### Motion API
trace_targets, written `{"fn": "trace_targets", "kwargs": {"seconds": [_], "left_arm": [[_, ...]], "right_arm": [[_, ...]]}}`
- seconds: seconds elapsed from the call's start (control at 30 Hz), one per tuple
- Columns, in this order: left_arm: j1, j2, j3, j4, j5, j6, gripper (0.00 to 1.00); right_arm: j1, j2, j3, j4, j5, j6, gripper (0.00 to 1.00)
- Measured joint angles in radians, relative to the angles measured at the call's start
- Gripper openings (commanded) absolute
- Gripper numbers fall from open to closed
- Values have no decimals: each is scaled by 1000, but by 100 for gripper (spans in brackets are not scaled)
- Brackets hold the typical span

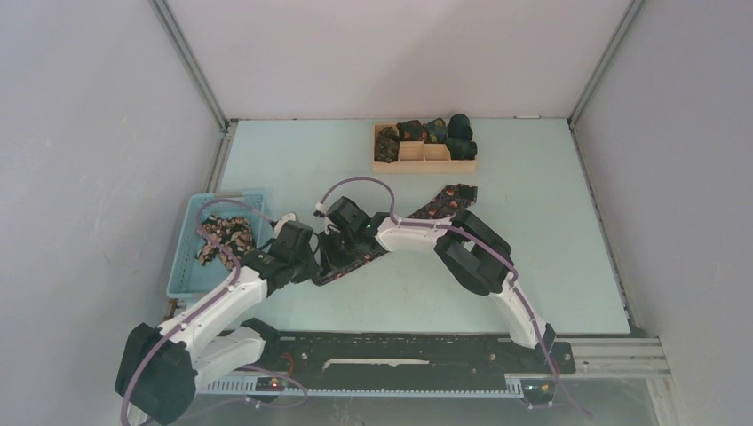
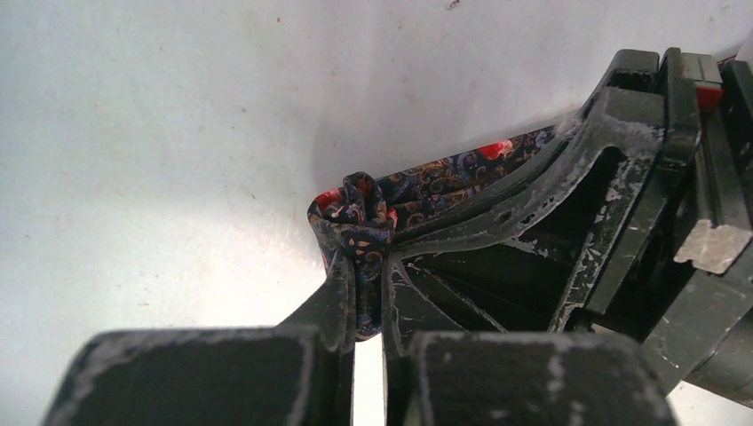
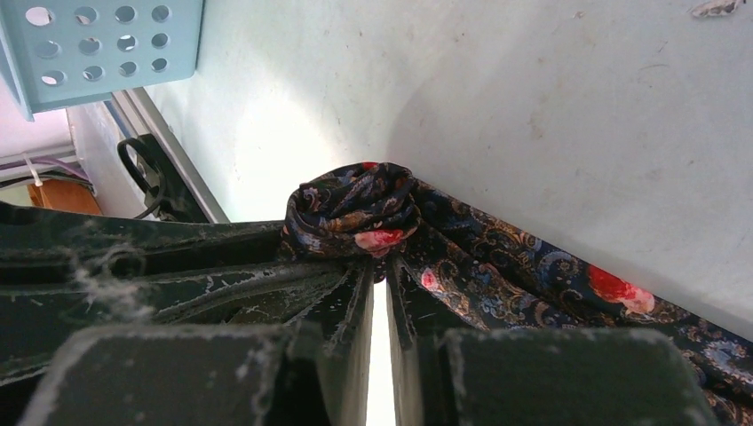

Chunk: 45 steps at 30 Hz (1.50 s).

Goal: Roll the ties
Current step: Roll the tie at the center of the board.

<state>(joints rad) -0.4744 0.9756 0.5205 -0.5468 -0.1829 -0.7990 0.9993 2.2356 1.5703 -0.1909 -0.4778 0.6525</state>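
Observation:
A dark floral tie [image 1: 417,213] lies diagonally across the table, its wide end at the far right. Its near end is wound into a small roll [image 3: 355,209], which also shows in the left wrist view [image 2: 355,213]. My left gripper [image 2: 360,293] is shut on the roll from one side. My right gripper [image 3: 380,275] is shut on the same roll from the other side. In the top view the left gripper [image 1: 315,262] and the right gripper [image 1: 336,244] meet at the tie's near end, and the roll is hidden beneath them.
A light-blue basket [image 1: 191,266] at the left holds more loose ties [image 1: 222,238]; its corner shows in the right wrist view [image 3: 98,44]. A wooden divided tray [image 1: 424,164] at the back holds rolled ties [image 1: 448,131]. Grey walls enclose the table.

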Motion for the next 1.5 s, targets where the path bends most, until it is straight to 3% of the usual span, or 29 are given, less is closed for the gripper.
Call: {"fn": "trace_targets", "kwargs": {"seconds": [0.83,1.2,1.5], "left_arm": [[-57,152,79,-5,-32,14,0],[-83,225,114,0,-42,14,0],[-109,295,138,11,-52,11,7]], "right_arm": [[-44,-21,-115,121,-59,25,13],[-102,-182,-227,80,-21,-5,14],[-165,-331,-387,98,-4,-20,14]]}}
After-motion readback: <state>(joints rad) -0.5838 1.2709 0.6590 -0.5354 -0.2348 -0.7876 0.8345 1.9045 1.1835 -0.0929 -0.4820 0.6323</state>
